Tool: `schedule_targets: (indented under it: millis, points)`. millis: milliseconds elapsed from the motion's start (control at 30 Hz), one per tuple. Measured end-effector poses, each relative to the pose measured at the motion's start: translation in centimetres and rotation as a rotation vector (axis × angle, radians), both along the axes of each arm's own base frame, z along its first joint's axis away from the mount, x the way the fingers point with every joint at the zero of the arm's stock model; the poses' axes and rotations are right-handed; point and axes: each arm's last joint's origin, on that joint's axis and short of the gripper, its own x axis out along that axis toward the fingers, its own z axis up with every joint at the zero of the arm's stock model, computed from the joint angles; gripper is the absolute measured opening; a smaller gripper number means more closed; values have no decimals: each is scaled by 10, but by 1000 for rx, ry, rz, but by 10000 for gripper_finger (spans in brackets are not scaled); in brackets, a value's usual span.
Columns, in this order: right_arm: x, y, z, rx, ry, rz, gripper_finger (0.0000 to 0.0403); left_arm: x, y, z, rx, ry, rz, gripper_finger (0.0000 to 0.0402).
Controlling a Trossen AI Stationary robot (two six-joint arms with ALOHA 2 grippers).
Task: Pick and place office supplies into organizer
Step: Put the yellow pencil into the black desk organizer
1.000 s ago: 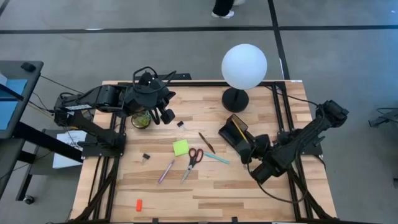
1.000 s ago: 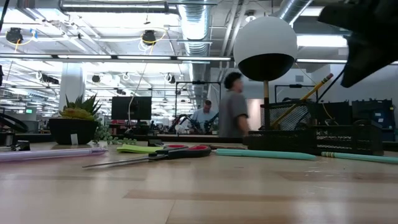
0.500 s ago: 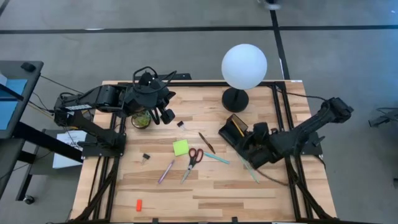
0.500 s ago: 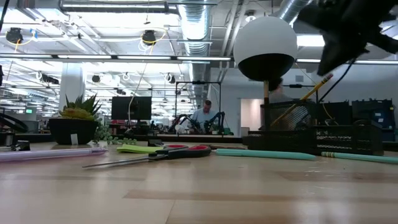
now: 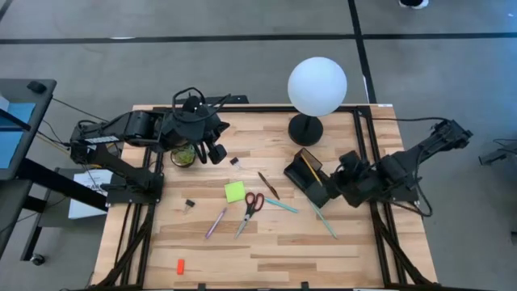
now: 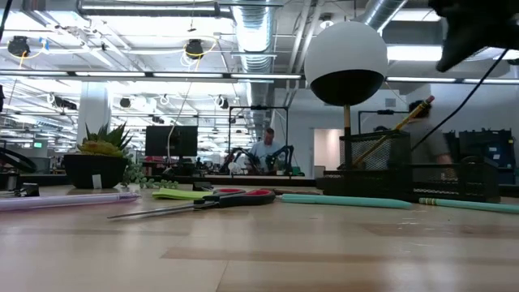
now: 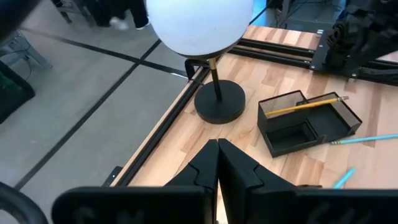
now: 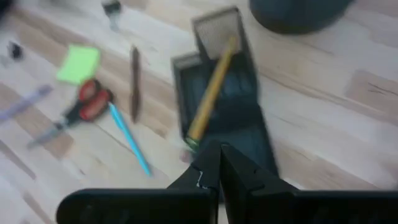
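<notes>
The black organizer [image 5: 309,176] stands right of the table's middle; a yellow pencil [image 8: 210,98] leans in it. On the wood to its left lie red-handled scissors [image 5: 250,208], a lime-green sticky pad [image 5: 234,191], a dark pencil [image 5: 267,184], a teal pen [image 5: 281,205] and a purple pen [image 5: 216,221]. Another teal pen [image 5: 325,220] lies near the organizer. My right gripper [image 5: 338,184] hovers shut just right of the organizer, its fingers [image 8: 219,163] empty. My left gripper [image 5: 216,151] is shut and raised at the far left, empty [image 7: 217,163].
A white globe lamp [image 5: 317,86] on a round black base [image 5: 305,129] stands behind the organizer. A small potted plant [image 5: 184,156] sits under my left arm. Small black clips [image 5: 190,204] and a red-orange piece [image 5: 180,265] lie toward the near left.
My right gripper has risen and drawn back toward the table's right and far edge, rolling as it went and staying shut. A teal pen now shows on the wood where the arm stood. A person in the room behind has walked across to the right.
</notes>
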Motion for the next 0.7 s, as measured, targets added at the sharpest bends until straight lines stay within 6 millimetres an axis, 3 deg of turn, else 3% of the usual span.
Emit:
schedule_targets:
  millis: [133, 367, 567, 633, 700]
  points:
    - [-13, -2, 5, 17, 8, 30, 0, 0, 0, 0, 0, 0, 0, 0]
    - [-36, -13, 23, 14, -188, 69, 0, 0, 0, 0, 10, 6, -4, 0]
    - [-24, -1, 67, -195, -577, 453, 0, 0, 0, 0, 12, 1, 11, 0]
    - [-21, 2, 78, -316, -634, 584, 0, 0, 0, 0, 2, -7, 19, 0]
    - [-19, 1, 74, -374, -608, 644, 0, 0, 1, 0, -14, -19, 31, 0]
